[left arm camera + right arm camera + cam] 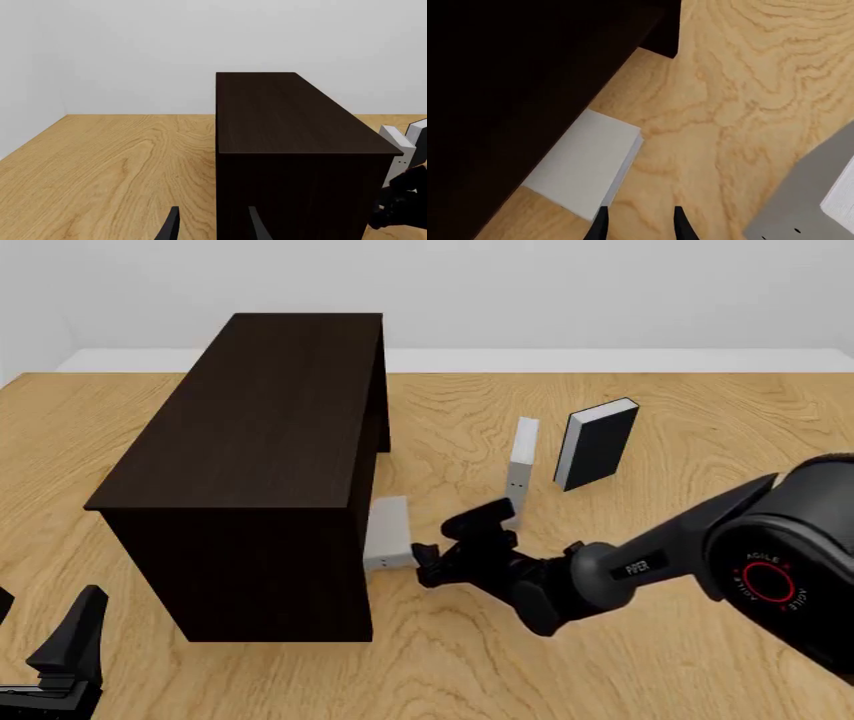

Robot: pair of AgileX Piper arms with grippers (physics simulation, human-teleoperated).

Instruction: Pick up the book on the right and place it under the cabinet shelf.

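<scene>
**Mia:** What is closest to us?

**Ben:** The left gripper (60, 660), down by the near left corner of the table (441, 670). Its fingers are spread apart and hold nothing. It sits just in front of the cabinet shelf (254, 430), near the cabinet's left front corner.

**Mia:** And the other one?

**Ben:** The right gripper (430, 565) reaches in from the right side. Its fingers are spread too, with only bare wood between the tips. They point at the book (387, 533).

**Mia:** Where is the book?

**Ben:** It lies flat on the table, half tucked under the right side of the cabinet shelf, about midway along that side. Part of it still sticks out. The gripper is just beside it. I cannot tell if it touches.

**Mia:** What else is around?

**Ben:** A slim grey book (522, 472) stands up just behind the right gripper, very close. A black book (597, 443) stands a bit farther back and to the right. The big dark cabinet fills the left half of the table and blocks the left gripper's way across.

**Mia:** What about the table and room?

**Ben:** The table is light wood with wavy lines. Plain pale walls stand behind it and to the left.

**Mia:** Is there room to move?

**Ben:** The near right part of the table is open wood. The far right, behind the books, is open too.
</scene>
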